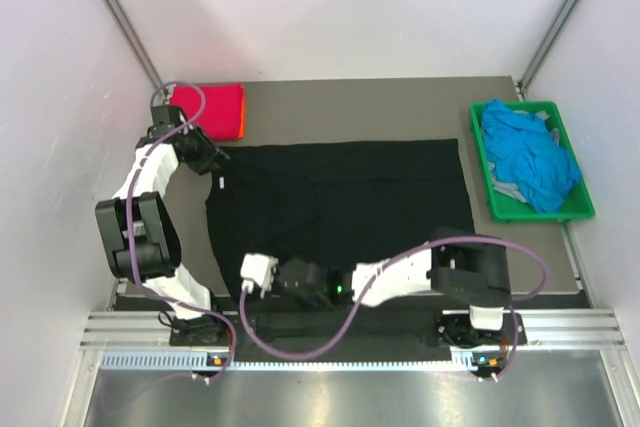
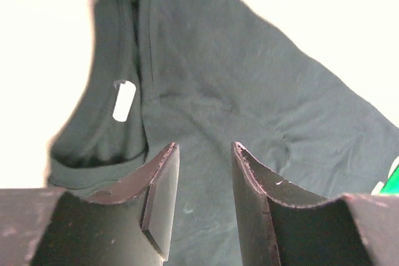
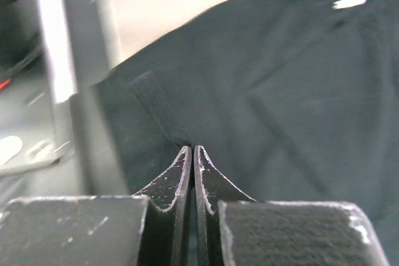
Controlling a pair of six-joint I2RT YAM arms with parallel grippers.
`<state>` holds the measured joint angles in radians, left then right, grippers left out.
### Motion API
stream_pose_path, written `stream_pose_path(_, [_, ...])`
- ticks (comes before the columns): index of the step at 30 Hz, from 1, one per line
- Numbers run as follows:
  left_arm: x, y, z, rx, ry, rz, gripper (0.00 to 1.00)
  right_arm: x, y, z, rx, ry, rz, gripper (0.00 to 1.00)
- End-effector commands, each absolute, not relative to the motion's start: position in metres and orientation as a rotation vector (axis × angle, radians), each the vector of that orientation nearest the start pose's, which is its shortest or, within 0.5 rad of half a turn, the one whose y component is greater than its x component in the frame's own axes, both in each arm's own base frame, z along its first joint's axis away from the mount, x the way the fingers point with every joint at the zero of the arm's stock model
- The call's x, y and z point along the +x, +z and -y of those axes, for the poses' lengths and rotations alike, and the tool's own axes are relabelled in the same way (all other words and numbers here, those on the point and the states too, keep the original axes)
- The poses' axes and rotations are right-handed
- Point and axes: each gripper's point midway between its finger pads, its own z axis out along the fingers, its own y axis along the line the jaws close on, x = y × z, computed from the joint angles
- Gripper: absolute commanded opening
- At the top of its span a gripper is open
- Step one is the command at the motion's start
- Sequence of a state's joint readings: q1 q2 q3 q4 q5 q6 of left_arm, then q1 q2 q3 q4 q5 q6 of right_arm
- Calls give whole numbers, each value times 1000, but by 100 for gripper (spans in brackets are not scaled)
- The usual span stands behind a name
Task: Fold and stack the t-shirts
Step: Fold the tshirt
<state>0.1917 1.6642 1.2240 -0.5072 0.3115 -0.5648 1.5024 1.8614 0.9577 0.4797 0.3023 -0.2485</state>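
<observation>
Cloth covers the middle of the table [image 1: 400, 107]: a large black t-shirt [image 1: 370, 197] lies spread flat, its neck end towards the left arm and its hem towards the right side. A small white neck label [image 2: 123, 101] shows inside the collar.

In its wrist view the left gripper [image 2: 204, 146] hangs over the shirt beside the collar. Its jaws stand apart with nothing between them, and the dark fabric shows through the gap.

The right arm reaches leftwards across the near edge of the table to the near-left part of the shirt. The right gripper [image 3: 193, 149] is clenched, its two fingers pressed together with the tips at a raised fold of the black cloth beside the edge band. Creases run out from that spot, so it appears to pinch the fabric.

At the far left corner of the table sits a folded magenta-red t-shirt [image 1: 215, 107]. An orange t-shirt [image 1: 243, 125] shows as a thin strip along its right edge. On the right side a green crate [image 1: 482, 162] holds a crumpled heap of bright blue t-shirts [image 1: 530, 162], well apart from the black one.
</observation>
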Motion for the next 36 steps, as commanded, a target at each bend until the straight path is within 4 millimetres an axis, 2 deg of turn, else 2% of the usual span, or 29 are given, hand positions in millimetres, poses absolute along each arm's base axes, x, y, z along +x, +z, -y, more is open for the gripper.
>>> stream_pose_path(1, [418,158,-23,-776,-449,-2304,44,128,117,-501,-1304,617,-1471,0])
stream_pose_path(2, [418,161,-22,-768,-455,-2302,44,152,113,-495,-1286,596,-1518,0])
stream_pose_path(3, [417,163,-20,-760,-468,-2298,44,162,114,-498,-1272,607,-1534,0])
stream_pose_path(4, [416,165,-13,-734,-514,-2304,44,181,111,-493,-1253,605,-1560,0])
stream_pose_path(7, [405,157,4,-700,-613,-2339,44,203,108,-492,-1248,628,-1600,0])
stream_pose_path(8, [401,154,8,-690,-630,-2350,44,219,108,-487,-1223,625,-1621,0])
stream_pose_path(12, [369,131,28,-677,-722,-2406,44,245,102,-484,-1210,664,-1672,0])
stream_pose_path(15, [354,125,37,-653,-774,-2424,43,258,94,-480,-1191,690,-1709,0])
stream_pose_path(17, [349,124,42,-602,-793,-2421,44,263,91,-479,-1195,734,-1723,0])
stream_pose_path(20, [335,110,52,-565,-843,-2432,44,263,87,-480,-1186,776,-1730,0])
stream_pose_path(23, [333,107,66,-481,-961,-2374,44,270,87,-482,-1153,828,-1751,0])
stream_pose_path(24, [331,113,76,-462,-1054,-2356,44,269,83,-484,-1151,871,-1766,0])
stream_pose_path(25, [332,113,79,-450,-1075,-2348,44,275,83,-481,-1129,888,-1777,0])
stream_pose_path(29, [332,118,79,-374,-1047,-2393,45,281,88,-480,-1061,999,-1785,0])
stream_pose_path(30, [328,116,77,-301,-1019,-2420,45,280,90,-480,-1065,1031,-1781,0])
stream_pose_path(33, [338,109,47,-336,-739,-2467,40,286,90,-477,-1053,1076,-1784,0])
stream_pose_path(36, [338,120,44,-245,-679,-2360,40,287,88,-478,-1061,1094,-1794,0])
